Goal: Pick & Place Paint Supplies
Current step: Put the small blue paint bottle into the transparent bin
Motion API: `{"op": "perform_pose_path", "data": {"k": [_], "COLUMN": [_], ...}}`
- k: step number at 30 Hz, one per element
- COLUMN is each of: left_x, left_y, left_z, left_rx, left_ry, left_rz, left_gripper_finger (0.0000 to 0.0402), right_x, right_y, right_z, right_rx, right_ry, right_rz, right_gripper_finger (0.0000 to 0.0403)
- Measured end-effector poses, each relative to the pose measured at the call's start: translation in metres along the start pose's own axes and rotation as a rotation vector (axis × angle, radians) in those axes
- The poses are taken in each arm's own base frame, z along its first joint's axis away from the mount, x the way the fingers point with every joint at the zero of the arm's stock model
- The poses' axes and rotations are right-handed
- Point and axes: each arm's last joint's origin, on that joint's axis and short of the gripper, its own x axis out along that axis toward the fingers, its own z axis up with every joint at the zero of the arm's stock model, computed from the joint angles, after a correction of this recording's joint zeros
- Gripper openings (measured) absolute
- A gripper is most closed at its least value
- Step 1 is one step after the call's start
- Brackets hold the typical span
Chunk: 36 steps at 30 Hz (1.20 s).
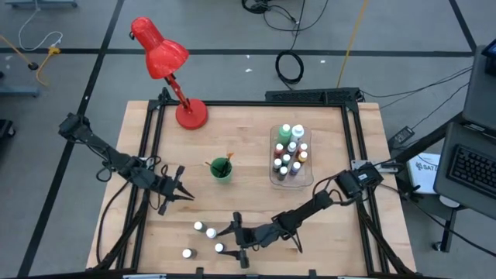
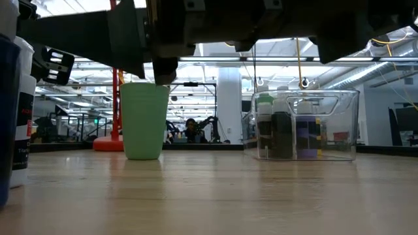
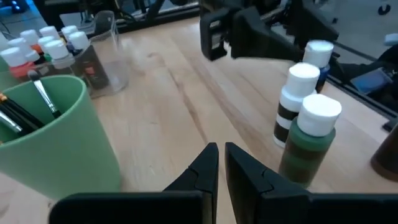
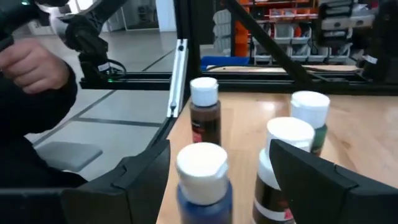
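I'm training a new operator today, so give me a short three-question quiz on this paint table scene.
1. True or false: the paintbrushes stand in the green cup.
2. The right pincer is: A open, B shut on a brush, C out of view.
3. What red thing stands at the far left corner of the table?
Key: 1 true; 2 A; 3 the lamp.

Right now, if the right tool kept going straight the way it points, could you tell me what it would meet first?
Most likely the blue bottle, which stands between the open right tool fingers; the brown bottle is farther along, though depth is uncertain.
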Motion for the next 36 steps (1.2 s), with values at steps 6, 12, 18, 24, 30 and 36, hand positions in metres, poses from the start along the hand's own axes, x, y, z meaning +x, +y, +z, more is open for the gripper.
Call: {"op": "perform_pose_path", "data": {"k": [6,12,18,24,30,36], "left_x": [0.0000,-0.0001,-0.0001,-0.0001,-0.0001,-0.0001], "left_y": [-0.0001,-0.0001,-0.0001,-0.0001,-0.0001,0.0000], "left_z": [-0.0025,-0.0034,-0.0045,-0.0055,-0.0054,-0.0053], "left_rx": [0.006,0.032,0.036,0.038,0.043,0.034], "left_ry": [0.026,0.035,0.046,0.056,0.055,0.054], "left_rz": [-0.001,-0.001,-0.001,-0.001,-0.001,-0.001], "left_gripper_finger": [0.0033,0.0033,0.0033,0.0033,0.0033,0.0033], "right_x": [-0.0004,0.0006,0.0007,0.0010,0.0018,0.0019], "right_y": [0.0015,-0.0002,-0.0011,-0.0009,-0.0038,-0.0038], "right_z": [-0.0026,-0.0057,-0.0059,-0.0060,-0.0062,-0.0044], "right_rx": [-0.032,-0.029,-0.049,-0.052,-0.052,-0.050], "right_ry": [0.027,0.031,0.032,0.037,0.044,0.024], "right_rz": [0.022,0.028,0.011,0.055,0.057,0.059], "right_gripper_finger": [0.0270,0.0266,0.0238,0.0202,0.0155,0.0101]}}
